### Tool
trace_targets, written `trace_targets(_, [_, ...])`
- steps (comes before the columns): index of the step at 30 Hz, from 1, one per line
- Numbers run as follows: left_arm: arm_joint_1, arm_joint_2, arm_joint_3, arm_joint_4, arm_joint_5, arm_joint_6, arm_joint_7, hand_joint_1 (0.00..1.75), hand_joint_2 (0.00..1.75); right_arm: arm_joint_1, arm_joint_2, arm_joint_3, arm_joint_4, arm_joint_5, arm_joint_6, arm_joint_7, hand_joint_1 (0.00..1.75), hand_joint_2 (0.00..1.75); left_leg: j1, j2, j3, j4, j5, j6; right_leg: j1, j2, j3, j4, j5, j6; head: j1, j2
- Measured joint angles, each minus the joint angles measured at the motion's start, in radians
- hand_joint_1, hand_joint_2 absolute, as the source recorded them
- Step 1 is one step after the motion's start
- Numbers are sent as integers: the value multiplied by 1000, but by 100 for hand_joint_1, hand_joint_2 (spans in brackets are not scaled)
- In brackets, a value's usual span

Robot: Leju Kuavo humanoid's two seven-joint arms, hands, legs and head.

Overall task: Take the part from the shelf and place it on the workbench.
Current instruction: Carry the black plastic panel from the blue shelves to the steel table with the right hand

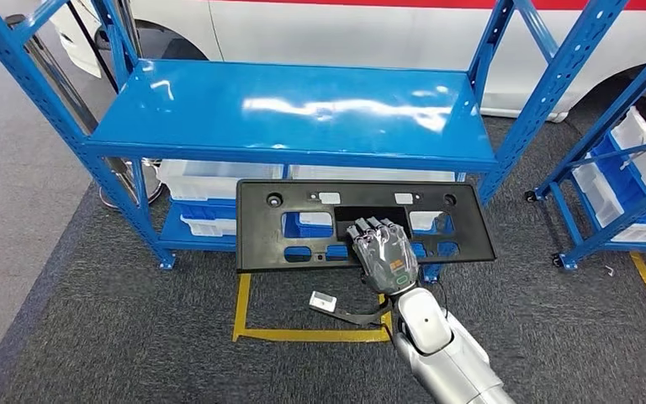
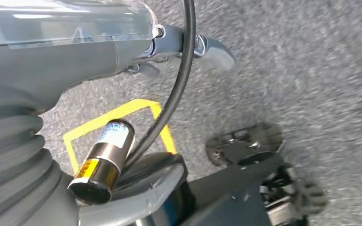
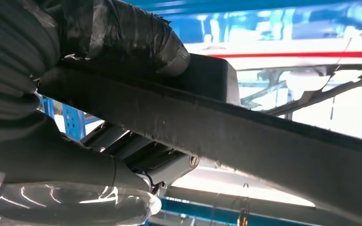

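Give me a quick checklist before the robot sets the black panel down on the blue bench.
1. Grip on panel: right hand holds its near edge, thumb on one face and fingers on the other in the right wrist view: ok.
2. Panel level: tilted, far edge raised, held at one spot only; balance: cannot tell.
3. Bench top free of things: ok.
4. Panel over the bench: it is held in front of and above the top: not ok.
5. Left hand away from the panel, over the floor: ok.

A white car body with a red stripe [image 1: 404, 34] stands behind the rack, yellow floor tape [image 1: 303, 333] marks grey carpet, and white plastic bins [image 1: 210, 178] sit low.
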Motion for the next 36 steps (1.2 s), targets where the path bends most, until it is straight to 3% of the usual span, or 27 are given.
trace_targets(2, [1, 0, 2, 0, 0, 0, 0, 0, 175, 0, 1, 0, 5, -3, 0, -3, 162, 175, 0, 0, -38, 7, 24, -4, -1, 0, 32, 30, 32, 2, 0, 0])
trace_targets(3, [1, 0, 3, 0, 0, 0, 0, 0, 175, 0, 1, 0, 7, -4, 0, -3, 162, 175, 0, 0, -56, 12, 35, -7, -2, 0, 73, -5, 58, 0, 0, 0])
trace_targets(4, [0, 0, 4, 0, 0, 0, 0, 0, 175, -1, 2, 0, 8, -6, 0, -4, 162, 175, 0, 0, -71, 17, 44, -10, -2, 0, 125, -68, 63, -3, 0, 0])
trace_targets(6, [0, -1, 6, 0, 0, 0, 0, 0, 175, -4, 8, 0, 9, -7, 0, -5, 162, 175, -2, 0, -88, 24, 61, -21, 3, 0, 214, -196, 38, -12, -1, 0])
trace_targets(7, [0, -1, 6, -1, 0, 0, 0, 0, 175, -6, 10, -1, 9, -8, 0, -5, 162, 175, -3, 0, -90, 22, 70, -28, 7, 1, 233, -232, 22, -18, -1, 0])
trace_targets(9, [0, -1, 7, -1, 0, 0, 1, 0, 175, -8, 12, -2, 10, -9, -1, -5, 162, 175, -2, -1, -94, 15, 88, -41, 9, 0, 230, -249, 35, -32, -1, 0])
trace_targets(10, [1, -1, 7, -1, 0, 0, 2, 0, 175, -8, 13, -2, 11, -10, -1, -4, 162, 175, 0, -3, -101, 19, 82, -47, 7, -2, 222, -252, 46, -41, -1, 0])
trace_targets(11, [2, -2, 7, 0, 0, 0, 3, 0, 175, -8, 14, -3, 12, -10, -1, -4, 162, 175, 1, -5, -112, 38, 55, -52, 5, -4, 211, -256, 61, -49, -1, 0])
trace_targets(12, [3, -2, 8, 0, 0, 0, 4, 0, 175, -8, 15, -3, 13, -10, 0, -4, 162, 175, 2, -6, -127, 79, 9, -58, 3, -5, 197, -258, 75, -56, -2, 0])
trace_targets(14, [2, -2, 8, 0, -1, 0, 4, 0, 175, -7, 17, -3, 13, -10, 0, -4, 162, 175, 3, -7, -158, 208, -96, -66, 5, -5, 163, -256, 102, -61, -3, 0])
trace_targets(15, [1, -2, 8, 0, -1, 0, 4, 0, 175, -7, 17, -3, 14, -10, 0, -4, 162, 175, 3, -7, -166, 269, -123, -69, 6, -5, 146, -254, 114, -61, -3, 0])
trace_targets(16, [0, -2, 8, 0, -2, 0, 4, 0, 175, -6, 17, -3, 15, -10, 0, -3, 162, 175, 3, -7, -161, 306, -125, -69, 7, -6, 129, -253, 126, -60, -3, 0])
trace_targets(17, [1, -2, 8, 0, -2, 0, 5, 0, 175, -5, 17, -3, 16, -10, 0, -3, 162, 175, 3, -7, -138, 308, -106, -68, 8, -6, 112, -251, 138, -59, -3, 0])
trace_targets(19, [1, -2, 8, 0, -2, 0, 6, 0, 175, -5, 17, -4, 17, -10, 0, -3, 162, 175, 3, -8, -42, 210, -63, -60, 9, -4, 84, -248, 161, -55, -3, 0])
trace_targets(21, [-1, -2, 8, -1, -3, 0, 6, 0, 175, -6, 18, -6, 17, -10, 0, -3, 162, 175, -2, -9, 62, 62, -75, -49, 11, -4, 68, -249, 183, -46, -3, 0])
trace_targets(22, [-2, -2, 8, -1, -3, 0, 6, 0, 175, -6, 19, -6, 17, -10, 0, -3, 162, 175, -5, -10, 89, 16, -85, -45, 11, -5, 65, -252, 194, -41, -3, 0])
trace_targets(24, [-2, -2, 8, -1, -3, 0, 7, 0, 175, -7, 20, -8, 17, -10, 0, -3, 162, 175, -6, -10, 90, -12, -77, -34, 10, -5, 63, -265, 216, -28, -3, 0])
trace_targets(25, [-1, -2, 8, -1, -3, 0, 8, 0, 175, -7, 20, -9, 18, -10, 0, -2, 162, 175, -4, -8, 84, -17, -66, -26, 10, -3, 59, -265, 212, -23, -3, 0])
trace_targets(26, [-1, -2, 8, -1, -4, 0, 8, 0, 175, -6, 20, -10, 18, -10, 0, -2, 162, 175, -2, -5, 77, -20, -54, -16, 9, -2, 52, -250, 189, -18, -2, 0])
trace_targets(28, [0, -3, 8, -1, -5, 0, 9, 0, 175, -6, 20, -11, 18, -9, 0, 1, 162, 175, -1, -1, 55, -21, -31, -2, 7, 0, 25, -158, 93, -10, -1, 0])
trace_targets(29, [0, -3, 8, -1, -6, 0, 9, 0, 175, -5, 20, -11, 19, -8, 0, 2, 162, 175, -2, -1, 40, -18, -20, 2, 6, 0, 10, -91, 44, -7, -1, 0])
trace_targets(30, [0, -3, 8, -1, -7, 0, 9, 0, 175, -4, 20, -11, 20, -6, 0, 4, 162, 175, -3, -1, 25, -16, -11, 2, 6, 0, 0, -28, 14, -4, -1, 0])
trace_targets(31, [1, -3, 8, -1, -8, 0, 9, 0, 175, -3, 20, -11, 20, -2, -1, 6, 162, 175, -4, -1, 10, -13, -2, 1, 6, 0, 0, 12, 7, -3, -1, 0])
trace_targets(32, [1, -3, 8, -1, -9, 0, 9, 0, 175, -3, 20, -11, 21, 4, -1, 9, 162, 175, -5, -1, -5, -9, 7, 0, 6, 0, 16, 19, 19, -4, -1, 0])
trace_targets(34, [1, -3, 8, -1, -11, 0, 9, 0, 175, -3, 20, -11, 21, 22, -2, 16, 162, 175, -7, -1, -29, -2, 19, -2, 9, 0, 101, -74, 63, -14, -1, 0])
trace_targets(36, [1, -6, 8, -1, -13, 0, 9, 0, 175, -8, 20, -11, 20, 40, -1, 24, 162, 175, -10, -1, -44, 3, 31, -9, 15, -1, 194, -209, 66, -30, -2, 0])
